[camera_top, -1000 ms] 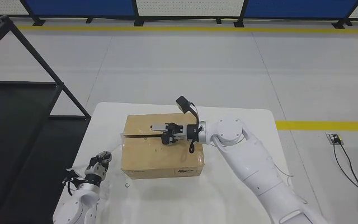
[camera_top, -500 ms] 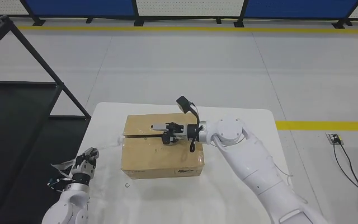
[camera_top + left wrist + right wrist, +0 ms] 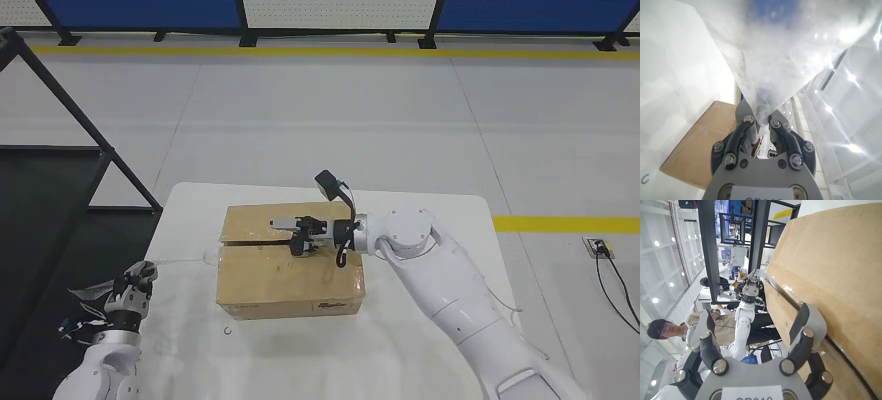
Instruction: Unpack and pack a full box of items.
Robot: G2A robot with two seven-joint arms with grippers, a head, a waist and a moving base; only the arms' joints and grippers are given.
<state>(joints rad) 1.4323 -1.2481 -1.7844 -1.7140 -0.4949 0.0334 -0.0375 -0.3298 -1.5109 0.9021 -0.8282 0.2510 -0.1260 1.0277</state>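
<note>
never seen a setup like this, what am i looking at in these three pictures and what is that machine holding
It is a two-armed robot at a white table. The wide picture is from a camera above its arms, looking down; the other two are from cameras on each wrist, showing that arm's jaws close up. One cardboard box stands on the table, flaps down. The left arm, at the table's edge, has its jaws shut on a strip of clear tape that stretches back to the box's top seam. The right arm lies over the box, jaws open, one fingertip against the lid by the seam.
</note>
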